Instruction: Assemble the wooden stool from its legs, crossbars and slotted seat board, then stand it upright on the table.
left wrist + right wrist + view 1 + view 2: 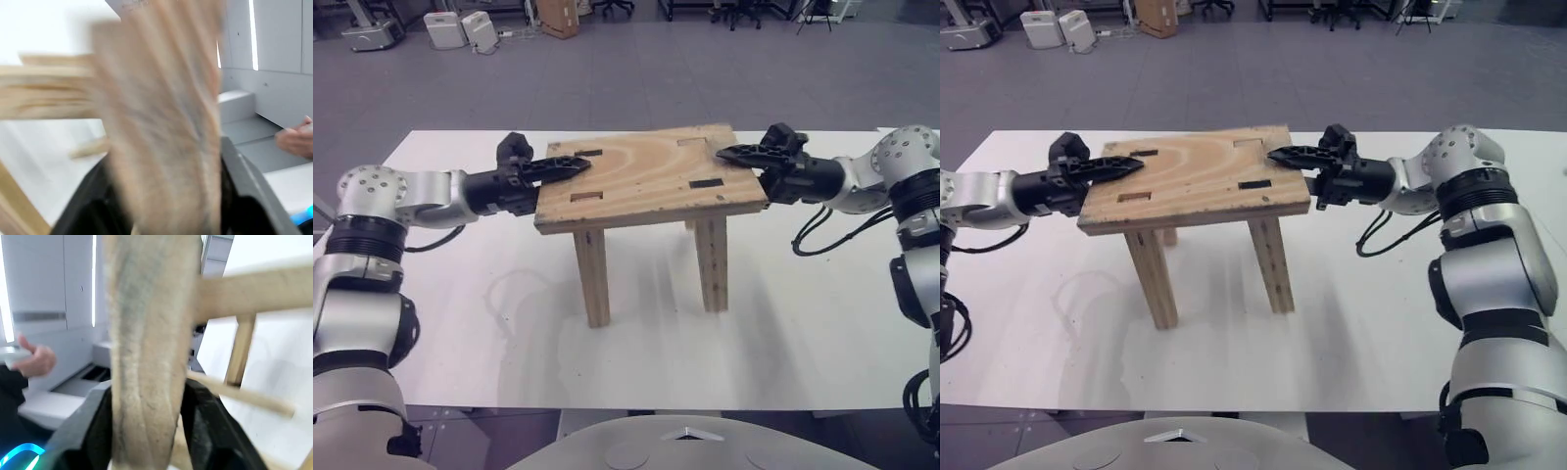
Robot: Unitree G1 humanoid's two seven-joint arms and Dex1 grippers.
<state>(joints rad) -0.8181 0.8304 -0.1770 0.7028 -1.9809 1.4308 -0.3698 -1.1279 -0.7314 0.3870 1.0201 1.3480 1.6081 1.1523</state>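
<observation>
White counter [783, 343] holds the stool [593, 274], standing up. Left hand [570, 164] and right hand [736, 154] each seem to be releasing the seat board [646, 174]. Last step, I think: let go softly.

Left gripper [570, 164]: at 9 o'clock, arm reaching inward, fingers letting go of seat board [646, 174] edge. Right gripper [732, 154]: 3 o'clock (mirrored pose), likewise letting go.

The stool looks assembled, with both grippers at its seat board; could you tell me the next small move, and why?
Probably open the left gripper and right gripper to release the seat board. The stool appears whole and upright on the table, each gripper letting go of an opposite edge.
</observation>
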